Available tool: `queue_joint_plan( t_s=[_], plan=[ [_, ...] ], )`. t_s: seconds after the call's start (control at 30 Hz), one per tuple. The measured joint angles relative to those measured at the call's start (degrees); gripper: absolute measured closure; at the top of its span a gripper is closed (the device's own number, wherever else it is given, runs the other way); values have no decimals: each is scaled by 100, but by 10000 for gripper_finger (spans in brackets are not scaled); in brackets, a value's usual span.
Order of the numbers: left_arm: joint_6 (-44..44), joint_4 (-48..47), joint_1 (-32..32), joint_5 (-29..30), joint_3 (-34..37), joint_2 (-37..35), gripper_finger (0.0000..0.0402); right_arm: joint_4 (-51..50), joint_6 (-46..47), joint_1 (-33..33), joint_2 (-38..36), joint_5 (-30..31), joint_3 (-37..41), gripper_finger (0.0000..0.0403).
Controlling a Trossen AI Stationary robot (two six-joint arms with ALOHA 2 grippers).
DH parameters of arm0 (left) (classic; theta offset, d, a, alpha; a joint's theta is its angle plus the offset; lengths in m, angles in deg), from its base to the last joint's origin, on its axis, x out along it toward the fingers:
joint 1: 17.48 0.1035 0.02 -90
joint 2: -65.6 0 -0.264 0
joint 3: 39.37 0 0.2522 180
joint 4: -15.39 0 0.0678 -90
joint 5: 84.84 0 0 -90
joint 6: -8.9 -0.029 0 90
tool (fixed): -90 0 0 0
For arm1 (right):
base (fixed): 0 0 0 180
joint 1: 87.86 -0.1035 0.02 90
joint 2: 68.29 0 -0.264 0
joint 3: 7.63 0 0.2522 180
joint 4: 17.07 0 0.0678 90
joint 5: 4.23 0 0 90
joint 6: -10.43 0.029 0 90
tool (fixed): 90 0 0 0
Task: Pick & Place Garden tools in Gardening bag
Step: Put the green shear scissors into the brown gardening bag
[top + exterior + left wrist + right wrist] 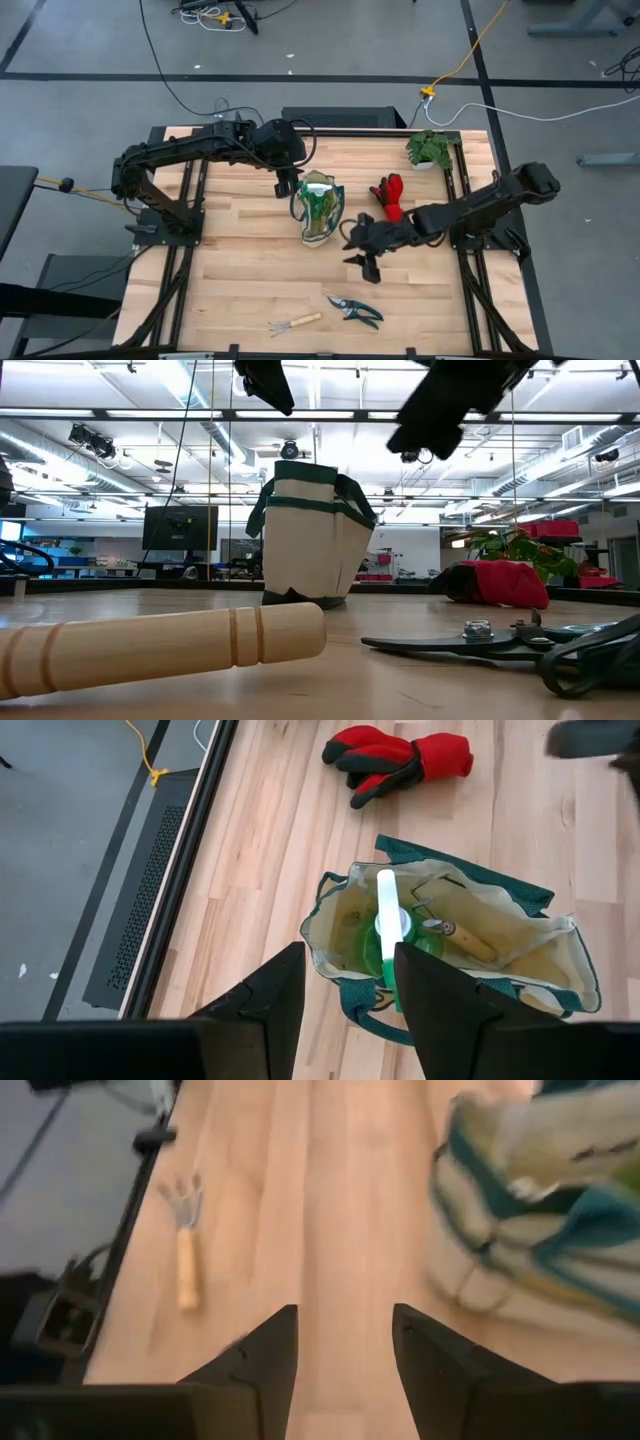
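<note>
The beige gardening bag (pixel 318 208) with green trim stands upright mid-table, its mouth open. Inside it, the green spray bottle (pixel 386 925) stands with its white top up, and one wooden-handled rake (pixel 468 940) lies slanted beside it. My left gripper (pixel 345 955) is open and empty, above the bag's far left rim (pixel 287 187). My right gripper (pixel 366 265) is open and empty, above the table to the bag's near right. The second rake (pixel 297 322) and the pruning shears (pixel 355 310) lie flat near the front edge. The red-and-black gloves (pixel 390 196) lie right of the bag.
A small leafy potted plant (pixel 430 148) stands at the far right corner. Bare wood lies between the bag and the tools at the front edge, and across the table's left half. Black frame rails (pixel 190 200) run along both sides.
</note>
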Motion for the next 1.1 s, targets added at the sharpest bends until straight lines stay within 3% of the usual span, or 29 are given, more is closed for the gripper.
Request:
queue_joint_plan(
  t_s=[0.27, 0.7, 1.1],
  plan=[
    [2, 1, 2, 1, 0, 0, 239, -1059, 646, -572, 3, -273, -627, 239],
    [45, 1, 2, 1, 0, 0, 239, -1154, 1979, -1298, 451, -749, -658, 239],
    [151, 1, 2, 1, 0, 0, 239, -926, 2396, -1479, 1232, -866, -658, 239]
  ],
)
